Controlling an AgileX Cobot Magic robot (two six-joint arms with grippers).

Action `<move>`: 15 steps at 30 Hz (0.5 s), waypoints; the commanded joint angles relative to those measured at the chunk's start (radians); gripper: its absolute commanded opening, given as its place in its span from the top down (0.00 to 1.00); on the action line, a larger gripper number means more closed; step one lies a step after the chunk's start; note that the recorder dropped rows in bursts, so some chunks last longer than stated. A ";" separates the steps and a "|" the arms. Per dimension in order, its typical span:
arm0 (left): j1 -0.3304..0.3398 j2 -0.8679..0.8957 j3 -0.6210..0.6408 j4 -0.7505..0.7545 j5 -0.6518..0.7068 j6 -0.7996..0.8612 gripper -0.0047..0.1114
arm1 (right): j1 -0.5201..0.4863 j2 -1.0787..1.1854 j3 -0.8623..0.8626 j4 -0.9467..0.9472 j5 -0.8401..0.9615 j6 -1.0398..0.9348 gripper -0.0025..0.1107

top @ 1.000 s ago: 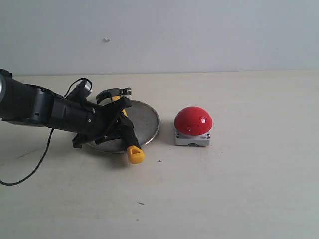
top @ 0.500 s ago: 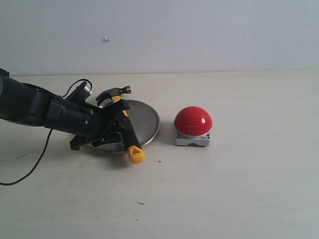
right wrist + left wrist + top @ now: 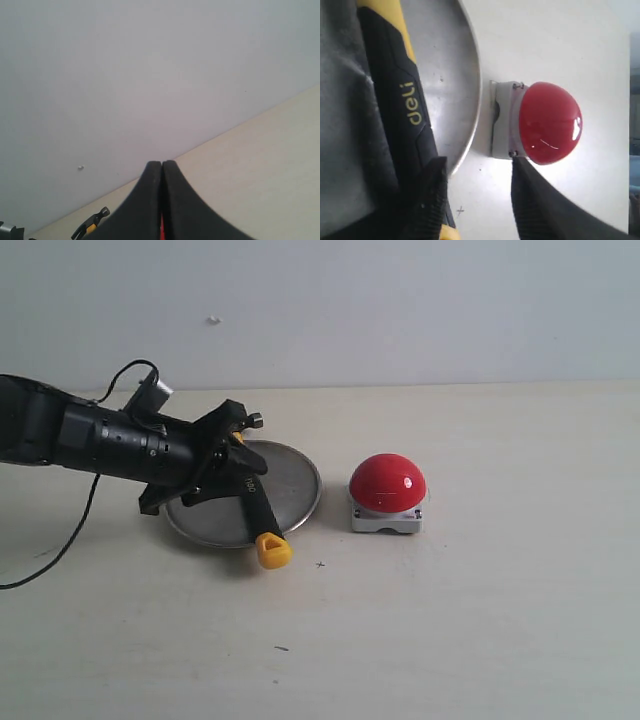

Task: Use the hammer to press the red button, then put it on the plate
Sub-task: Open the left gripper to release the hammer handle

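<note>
The hammer [image 3: 256,512] lies across the silver plate [image 3: 296,486], its dark head at the far rim and its yellow looped end [image 3: 272,551] sticking out over the near rim onto the table. My left gripper [image 3: 238,440] hovers just above the handle, open, with the plate's rim and bare table showing between its fingers [image 3: 427,200]; the black-and-yellow handle [image 3: 402,105] runs beside one finger. The red button [image 3: 388,482] stands on its grey base right of the plate, also seen as the red button [image 3: 550,122]. My right gripper [image 3: 162,163] is shut and empty, away from the scene.
A black cable [image 3: 75,540] trails from the left arm over the table's left side. A pale wall backs the table. Small pencil marks [image 3: 320,564] dot the tabletop in front of the plate.
The left gripper has lifted off the hammer handle. The hammer stays lying on the plate. The button has not moved.
</note>
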 commanded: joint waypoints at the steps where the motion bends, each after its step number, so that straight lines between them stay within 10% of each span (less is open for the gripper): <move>1: 0.003 -0.034 -0.003 0.004 0.041 0.022 0.69 | 0.000 0.004 0.005 -0.002 -0.002 -0.002 0.98; 5: 0.001 -0.049 -0.003 0.009 0.072 0.028 0.96 | 0.000 0.004 0.005 -0.002 -0.002 -0.002 0.98; 15: -0.068 -0.109 -0.003 -0.032 0.051 0.149 0.96 | 0.000 0.004 0.005 -0.002 -0.002 -0.002 0.98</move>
